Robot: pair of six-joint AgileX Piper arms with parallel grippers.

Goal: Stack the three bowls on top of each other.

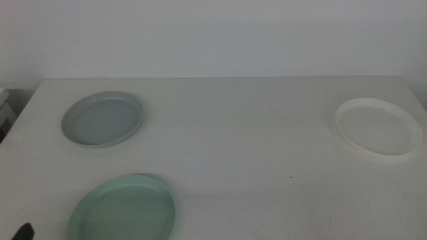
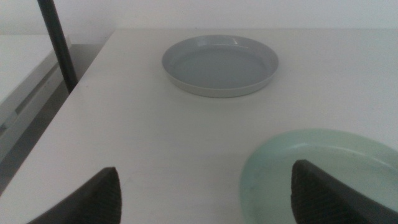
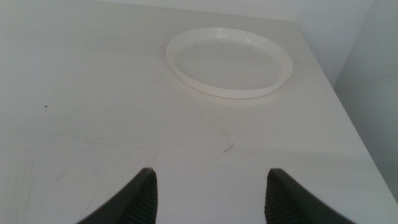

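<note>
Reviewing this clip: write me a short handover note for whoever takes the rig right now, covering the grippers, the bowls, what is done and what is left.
Left gripper: open, empty, raised at the near left by the green bowl.
Right gripper: open, empty, facing the white bowl.
Grey-blue bowl sits far left, green bowl near left, white bowl far right; all apart on the table.
Done: nothing stacked.
Left: stack all three.

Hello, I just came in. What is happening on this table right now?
Nothing is stacked yet. Three bowls lie apart on the table: the grey-blue bowl at the far left, the mint green bowl near the front left, and the white bowl at the right. The left claw is open beside the mint green bowl's rim, holding nothing. The right claw is open too, short of the white bowl.
</note>
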